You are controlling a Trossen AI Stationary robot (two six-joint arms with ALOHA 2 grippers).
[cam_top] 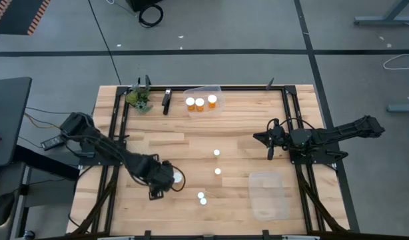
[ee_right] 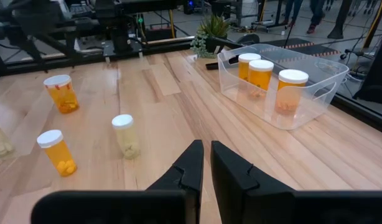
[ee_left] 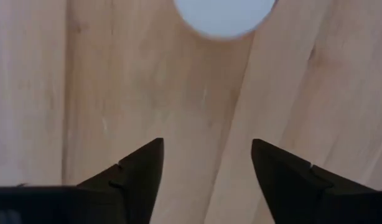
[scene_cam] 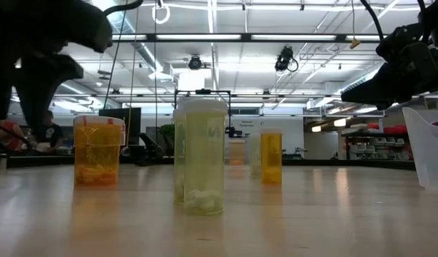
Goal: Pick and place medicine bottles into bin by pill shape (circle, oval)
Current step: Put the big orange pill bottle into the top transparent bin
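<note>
L gripper (cam_top: 166, 181) sits at approx 7 o'clock on the table (cam_top: 158, 140), pointed down, fingers spread with bare wood between them; nothing held. A white-capped bottle (cam_top: 177, 178) stands just beside it at its 3 o'clock. The wrist view shows that cap (ee_left: 223, 15) ahead of the fingertips, not yet between them.

Judged step: lining up a pick on this bottle. Next move likely needs a short advance to centre the cap, then a descent and close.

R gripper (cam_top: 270, 148) waits at approx 3 o'clock, fingers nearly together, empty.

The far bin (cam_top: 216, 107) at 12 o'clock holds three orange bottles (cam_top: 200, 103). The near bin (cam_top: 268, 197) at 5 o'clock looks empty. Four more caps (cam_top: 217, 171) stand loose mid-table.
</note>
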